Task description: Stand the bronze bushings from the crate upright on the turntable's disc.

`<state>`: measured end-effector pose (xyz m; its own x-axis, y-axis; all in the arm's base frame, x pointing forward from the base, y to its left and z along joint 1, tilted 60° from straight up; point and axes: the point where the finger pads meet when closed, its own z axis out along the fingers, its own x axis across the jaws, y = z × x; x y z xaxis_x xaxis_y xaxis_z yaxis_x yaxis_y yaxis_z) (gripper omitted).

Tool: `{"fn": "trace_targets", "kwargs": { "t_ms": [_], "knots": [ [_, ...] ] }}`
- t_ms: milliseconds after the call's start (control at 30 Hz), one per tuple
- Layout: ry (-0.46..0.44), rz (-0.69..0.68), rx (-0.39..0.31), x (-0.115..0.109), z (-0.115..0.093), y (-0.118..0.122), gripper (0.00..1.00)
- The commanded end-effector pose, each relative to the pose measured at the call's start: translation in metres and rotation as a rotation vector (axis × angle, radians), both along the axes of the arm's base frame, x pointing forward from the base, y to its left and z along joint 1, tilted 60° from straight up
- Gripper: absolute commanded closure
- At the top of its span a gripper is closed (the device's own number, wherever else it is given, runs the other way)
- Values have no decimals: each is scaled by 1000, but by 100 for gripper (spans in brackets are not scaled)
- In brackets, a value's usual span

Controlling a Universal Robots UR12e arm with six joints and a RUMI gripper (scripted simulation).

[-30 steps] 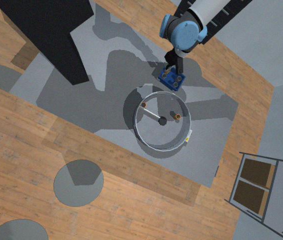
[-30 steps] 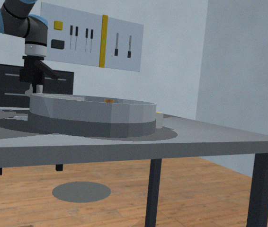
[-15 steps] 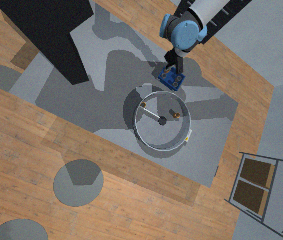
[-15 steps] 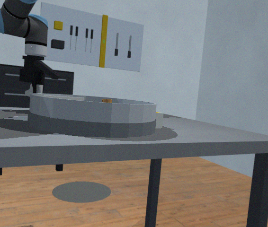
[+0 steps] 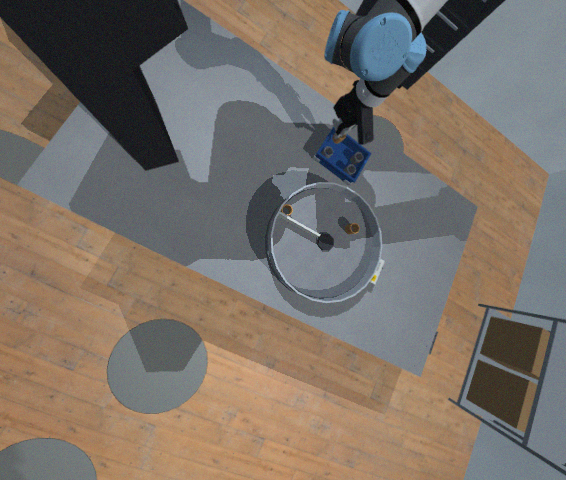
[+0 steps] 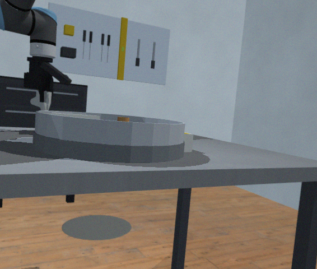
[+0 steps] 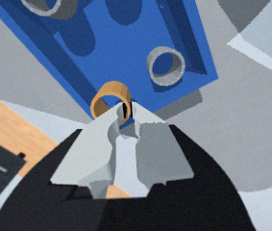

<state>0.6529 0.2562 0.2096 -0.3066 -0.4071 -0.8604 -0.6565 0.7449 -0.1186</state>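
Note:
My gripper (image 7: 128, 103) is shut on the wall of a bronze bushing (image 7: 110, 99) and holds it over the blue crate (image 7: 121, 45); it also shows in the top view (image 5: 340, 137). The crate (image 5: 342, 155) stands just behind the turntable and holds three steel bushings (image 5: 358, 156). One steel bushing (image 7: 165, 66) shows upright in the wrist view. Two bronze bushings stand on the turntable's disc (image 5: 323, 240), one at the left rim (image 5: 287, 209) and one right of the dark hub (image 5: 353, 227). The hub (image 5: 325, 241) sits at the centre. In the exterior view the gripper (image 6: 43, 100) hangs behind the turntable wall.
A raised grey ring wall (image 6: 109, 127) surrounds the disc. A white bar (image 5: 303, 228) runs from the hub to the left rim. A dark cabinet (image 5: 92, 72) stands at the table's far left. A shelf rack (image 5: 518, 372) stands on the floor to the right.

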Motion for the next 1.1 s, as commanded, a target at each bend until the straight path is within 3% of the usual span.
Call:
{"fn": "trace_targets", "kwargs": {
  "t_ms": [0, 500, 1067],
  "knots": [
    [6, 3, 0, -14, 6, -9, 100],
    [6, 3, 1, -53, 35, -40, 100],
    [4, 3, 0, -62, 43, -47, 100]
  ]
}}
